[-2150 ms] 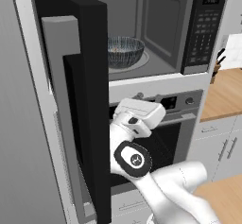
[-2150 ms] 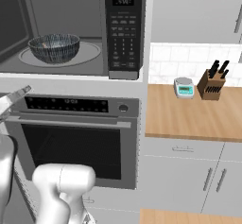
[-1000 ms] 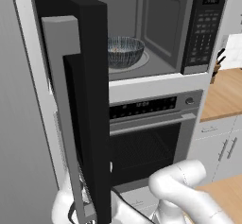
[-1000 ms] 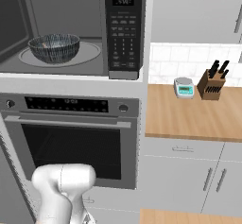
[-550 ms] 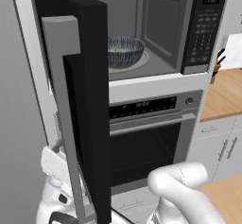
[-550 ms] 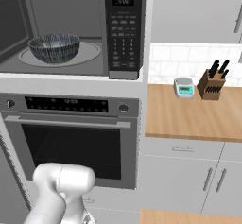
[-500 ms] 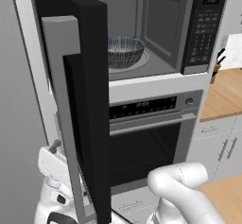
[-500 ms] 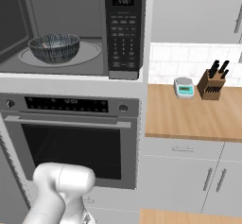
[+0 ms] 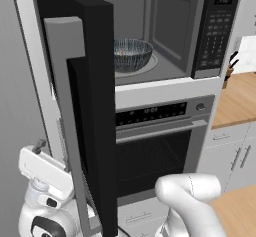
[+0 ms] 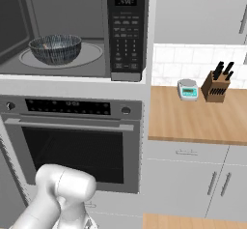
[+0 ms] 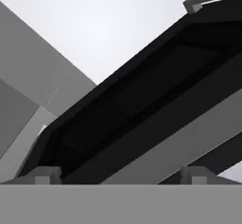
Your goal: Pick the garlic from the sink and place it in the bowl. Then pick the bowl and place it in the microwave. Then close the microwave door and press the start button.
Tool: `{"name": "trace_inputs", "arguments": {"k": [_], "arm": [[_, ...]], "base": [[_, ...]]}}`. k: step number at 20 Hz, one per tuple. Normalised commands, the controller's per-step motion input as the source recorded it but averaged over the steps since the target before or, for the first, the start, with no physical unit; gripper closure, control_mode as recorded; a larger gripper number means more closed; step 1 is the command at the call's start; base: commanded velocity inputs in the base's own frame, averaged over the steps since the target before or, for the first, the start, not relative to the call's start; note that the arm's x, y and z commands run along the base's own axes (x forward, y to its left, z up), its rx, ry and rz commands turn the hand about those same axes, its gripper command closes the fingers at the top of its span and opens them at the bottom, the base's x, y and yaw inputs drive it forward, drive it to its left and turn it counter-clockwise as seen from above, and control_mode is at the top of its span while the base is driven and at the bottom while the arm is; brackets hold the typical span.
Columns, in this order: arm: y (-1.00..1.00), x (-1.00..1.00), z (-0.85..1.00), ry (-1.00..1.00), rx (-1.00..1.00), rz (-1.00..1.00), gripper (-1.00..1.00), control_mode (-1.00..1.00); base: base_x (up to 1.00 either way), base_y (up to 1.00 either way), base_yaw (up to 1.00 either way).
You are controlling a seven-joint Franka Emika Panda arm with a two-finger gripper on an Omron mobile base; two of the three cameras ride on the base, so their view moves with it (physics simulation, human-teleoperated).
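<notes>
The microwave (image 9: pixel 170 36) stands open, its black microwave door (image 9: pixel 95 86) swung out toward the left base camera, grey handle (image 9: pixel 65 76) on the outer face. The dark ribbed bowl (image 9: pixel 131 55) sits inside on the turntable, also seen as the bowl (image 10: pixel 55 48) from the right. My gripper (image 9: pixel 41 147) is low on the left, on the door's outer side, below the handle, open and holding nothing. In the hand view the gripper (image 11: pixel 122 175) looks up along the door (image 11: pixel 142 100) at close range. The garlic and the sink are out of view.
The keypad panel (image 10: pixel 126 30) is on the microwave's right. Below is an oven (image 10: pixel 72 146) with a bar handle. A wooden counter (image 10: pixel 193 119) to the right carries a small scale (image 10: pixel 187 89) and a knife block (image 10: pixel 217 85). A grey wall panel (image 9: pixel 20 106) is left of the door.
The hand has come up from under the door's lower edge to its outer left side and risen a little. Door and bowl have not moved.
</notes>
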Motion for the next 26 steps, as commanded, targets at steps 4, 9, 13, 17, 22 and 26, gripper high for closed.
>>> {"name": "trace_inputs", "arguments": {"k": [4, 9, 13, 17, 22, 26], "arm": [[-0.10, -0.25, 0.50, -0.02, 0.14, 0.12, -1.00, -1.00], [-0.42, -0.42, 0.48, -0.06, 0.17, 0.15, -1.00, -1.00], [-0.78, -0.44, 0.27, -0.08, 0.18, 0.16, -1.00, -1.00], [-0.94, -0.08, 0.23, -0.01, 0.16, 0.16, -1.00, -1.00], [-0.96, 0.00, 0.36, 0.00, 0.13, 0.17, -1.00, -1.00], [-0.82, 0.19, 0.42, 0.00, 0.12, 0.15, -1.00, -1.00]], "base": [[0.00, 0.00, 0.00], [0.00, 0.00, 0.00], [0.00, 0.00, 0.00], [0.00, 0.00, 0.00], [0.00, 0.00, 0.00], [0.00, 0.00, 0.00]]}}
